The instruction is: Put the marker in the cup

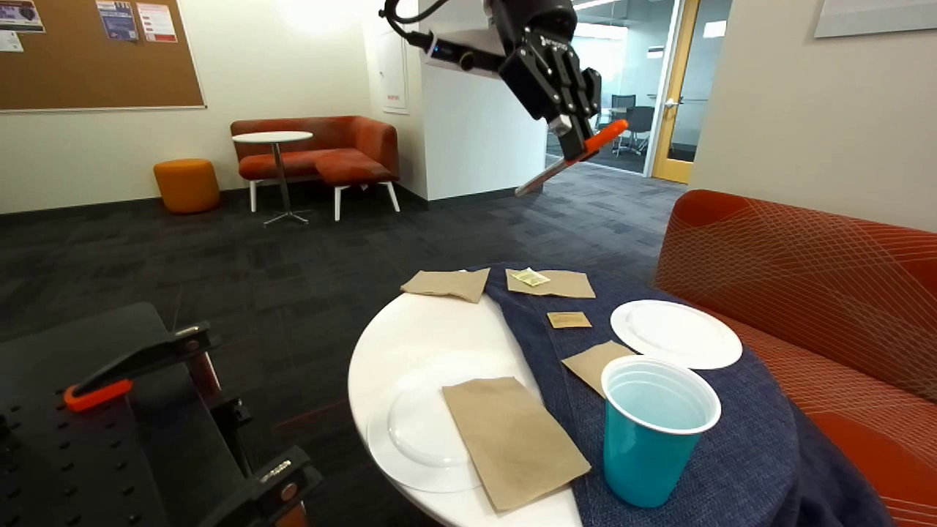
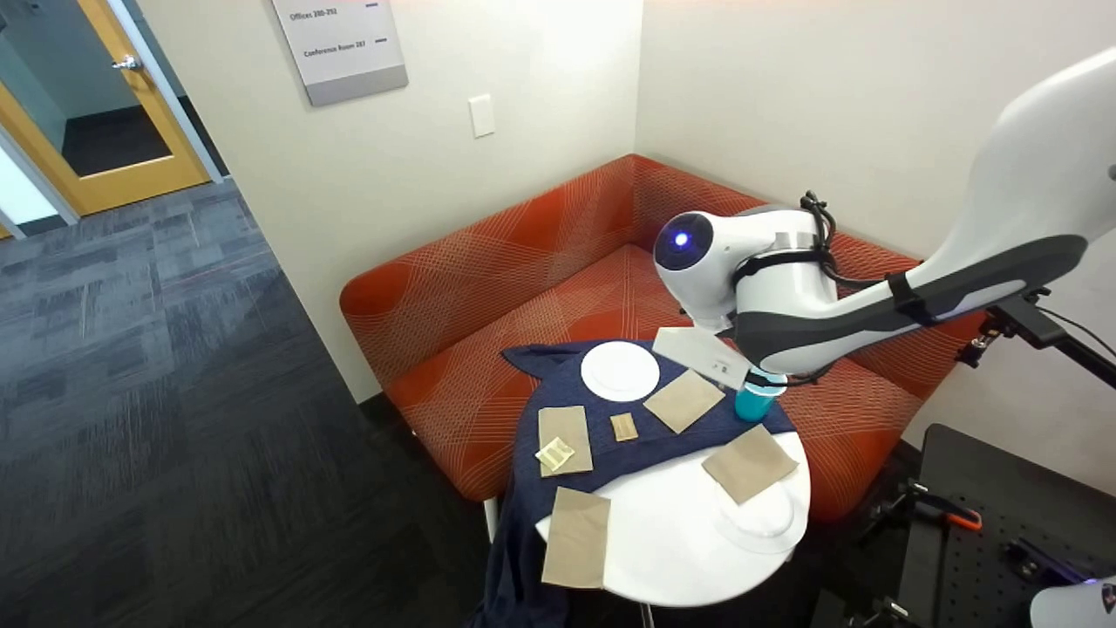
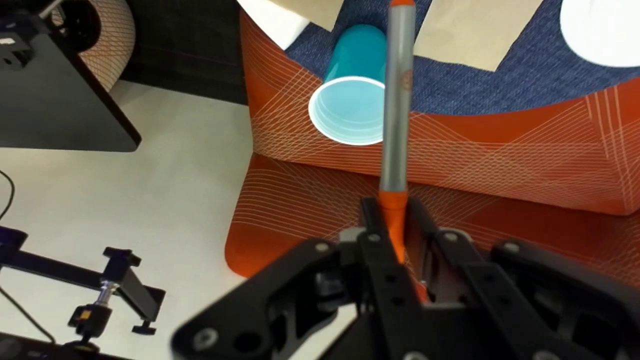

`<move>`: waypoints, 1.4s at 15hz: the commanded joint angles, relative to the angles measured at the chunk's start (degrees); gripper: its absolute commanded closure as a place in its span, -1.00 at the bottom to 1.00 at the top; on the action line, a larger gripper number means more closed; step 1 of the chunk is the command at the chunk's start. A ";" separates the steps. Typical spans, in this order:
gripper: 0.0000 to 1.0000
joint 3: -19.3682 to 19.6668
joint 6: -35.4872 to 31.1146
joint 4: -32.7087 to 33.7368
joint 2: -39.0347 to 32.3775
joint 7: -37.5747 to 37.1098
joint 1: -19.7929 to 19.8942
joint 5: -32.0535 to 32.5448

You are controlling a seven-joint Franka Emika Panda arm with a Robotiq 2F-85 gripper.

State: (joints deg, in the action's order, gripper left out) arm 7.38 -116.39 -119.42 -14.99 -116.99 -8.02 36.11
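My gripper (image 3: 391, 205) is shut on the marker (image 3: 396, 105), a grey stick with orange ends, at its orange cap end. In an exterior view the gripper (image 1: 582, 143) is high above the table, and the marker (image 1: 543, 178) is tilted with its grey part sloping down. The teal cup (image 1: 648, 454) stands upright on the blue cloth at the table's edge. In the wrist view the cup (image 3: 356, 55) lies beyond the gripper, and the marker crosses in front of its rim. In an exterior view the arm partly covers the cup (image 2: 755, 405) and hides the fingers and marker.
The round white table (image 1: 381, 351) is half covered by a dark blue cloth (image 1: 739, 446). Brown napkins (image 1: 516, 443), a white plate (image 1: 677, 333), a clear plate (image 1: 392, 446) and small packets (image 1: 569, 320) lie on it. A red sofa (image 2: 514, 296) stands behind.
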 commanded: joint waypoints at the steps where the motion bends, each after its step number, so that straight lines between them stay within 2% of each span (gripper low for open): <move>1: 0.92 -0.83 7.06 3.00 -0.78 -4.23 0.54 2.10; 13: 0.92 -1.44 17.99 6.46 -4.95 -6.15 1.48 16.90; 16: 0.92 -1.63 19.76 5.99 -6.06 -9.24 1.63 20.07; 21: 0.92 -1.78 20.03 6.23 -8.03 -16.34 2.74 19.99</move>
State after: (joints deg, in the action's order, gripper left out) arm 6.81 -98.04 -114.64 -21.64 -129.55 -6.92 55.66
